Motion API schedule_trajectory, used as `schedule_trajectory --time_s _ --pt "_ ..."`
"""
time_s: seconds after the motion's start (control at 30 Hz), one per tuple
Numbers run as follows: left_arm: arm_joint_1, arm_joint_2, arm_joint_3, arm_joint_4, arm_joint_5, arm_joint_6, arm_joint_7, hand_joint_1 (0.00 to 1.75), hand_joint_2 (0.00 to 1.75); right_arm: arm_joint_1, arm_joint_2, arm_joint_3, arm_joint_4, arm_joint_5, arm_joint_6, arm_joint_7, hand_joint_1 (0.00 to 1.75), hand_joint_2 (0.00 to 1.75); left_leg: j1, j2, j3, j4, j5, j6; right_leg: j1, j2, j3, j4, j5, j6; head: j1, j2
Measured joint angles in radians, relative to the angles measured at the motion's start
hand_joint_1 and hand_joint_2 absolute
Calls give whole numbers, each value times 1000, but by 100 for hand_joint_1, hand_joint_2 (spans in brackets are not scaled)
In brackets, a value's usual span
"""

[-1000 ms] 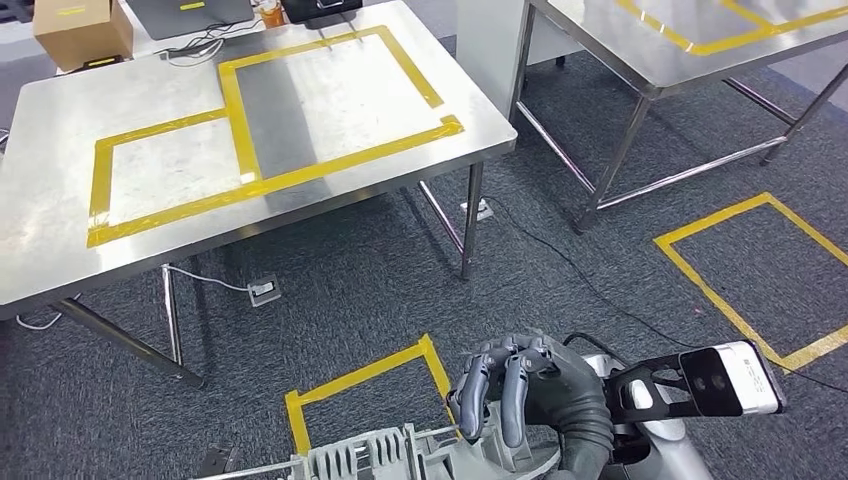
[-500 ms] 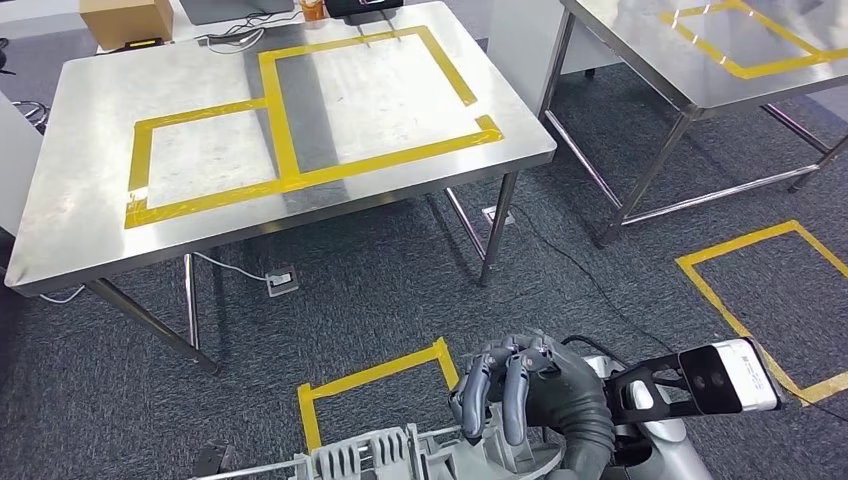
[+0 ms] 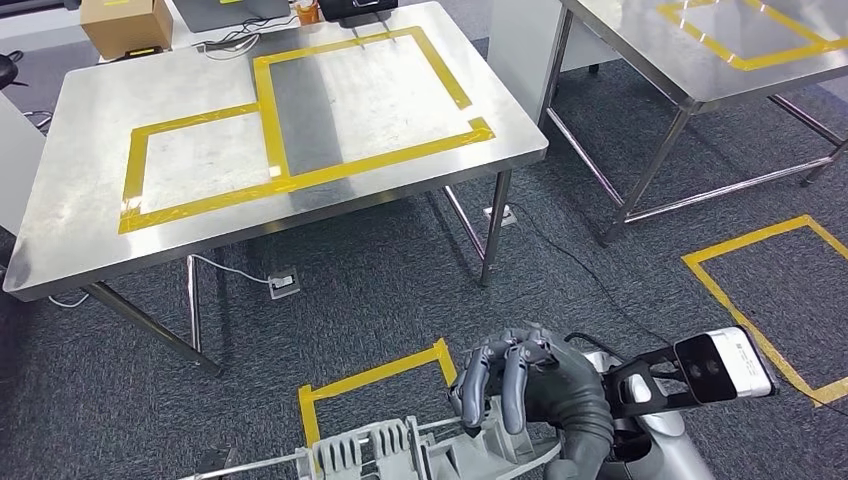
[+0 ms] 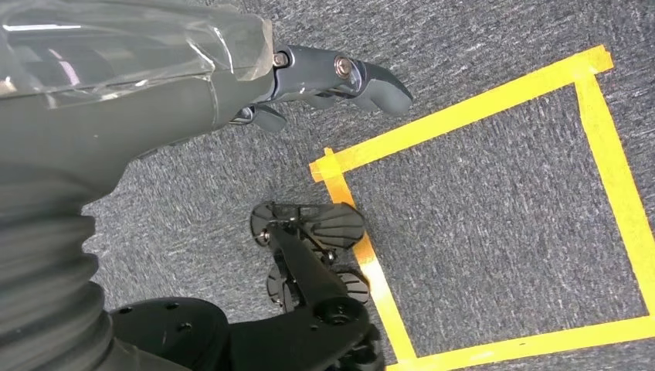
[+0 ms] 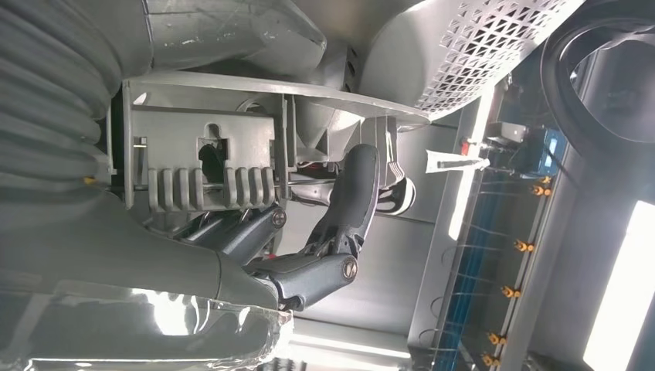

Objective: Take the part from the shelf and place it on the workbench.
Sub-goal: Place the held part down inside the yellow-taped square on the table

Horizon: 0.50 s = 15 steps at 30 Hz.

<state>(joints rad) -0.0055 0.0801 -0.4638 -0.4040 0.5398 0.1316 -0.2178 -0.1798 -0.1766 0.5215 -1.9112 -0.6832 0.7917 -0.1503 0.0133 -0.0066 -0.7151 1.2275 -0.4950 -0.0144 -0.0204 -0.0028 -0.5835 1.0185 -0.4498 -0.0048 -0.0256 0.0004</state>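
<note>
My right hand point(image 3: 522, 385) grips a grey ribbed plastic part point(image 3: 400, 452) low in the head view, its fingers curled over the part's near end. The right wrist view shows the same part point(image 5: 207, 166) close up, dark fingers point(image 5: 351, 202) wrapped around its edge. Ahead stands the workbench point(image 3: 80, 205), a steel table marked with yellow tape rectangles, nothing lying inside them. My left hand point(image 4: 324, 77) hangs over the grey carpet with its fingers loosely extended and nothing in them.
A second steel table point(image 3: 700, 62) stands at the right. A cardboard box point(image 3: 125, 22) and a laptop point(image 3: 215, 12) sit beyond the workbench's far edge. Yellow tape squares point(image 3: 770, 290) mark the carpet. A floor socket point(image 3: 283, 285) and cables lie under the workbench.
The whole picture has shifted, so the camera has moved; the workbench now sits more to the right in view. My right hand still holds the part, which shows slightly higher.
</note>
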Motion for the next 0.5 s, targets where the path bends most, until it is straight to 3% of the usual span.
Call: schedule_trajectory --time_s 0.07,0.13,0.27,0.33,0.43,0.5 --pt "-1 1 0 0 0 0 0 0 175 -1 0 0 0 0 0 0 175 175 -2 6 60 -119 47 7 2 0 2 0 -1 2 0 0" --pt "-3 2 0 0 0 0 0 0 175 -2 0 0 0 0 0 0 175 175 -9 10 99 -199 66 17 5 0 1 0 -3 7 0 0" --pt "-3 3 1 0 0 0 0 0 175 -3 0 0 0 0 0 0 175 175 -11 5 112 -219 69 40 4 -2 -5 9 -12 26 2 0" --pt "-3 2 1 0 0 0 -1 0 175 -3 -2 0 0 -1 0 0 175 175 -7 4 120 -229 75 51 4 -2 -44 87 -49 24 4 0" --pt "-4 2 1 0 0 0 -1 0 175 -1 -3 0 0 -1 0 0 175 175 -9 1 119 -229 76 55 4 -1 -129 256 -112 20 5 0" --pt "-4 2 1 0 0 0 -1 0 175 0 -5 0 0 0 0 0 175 175 -10 -3 119 -229 75 54 3 -1 -144 277 -108 29 5 0"
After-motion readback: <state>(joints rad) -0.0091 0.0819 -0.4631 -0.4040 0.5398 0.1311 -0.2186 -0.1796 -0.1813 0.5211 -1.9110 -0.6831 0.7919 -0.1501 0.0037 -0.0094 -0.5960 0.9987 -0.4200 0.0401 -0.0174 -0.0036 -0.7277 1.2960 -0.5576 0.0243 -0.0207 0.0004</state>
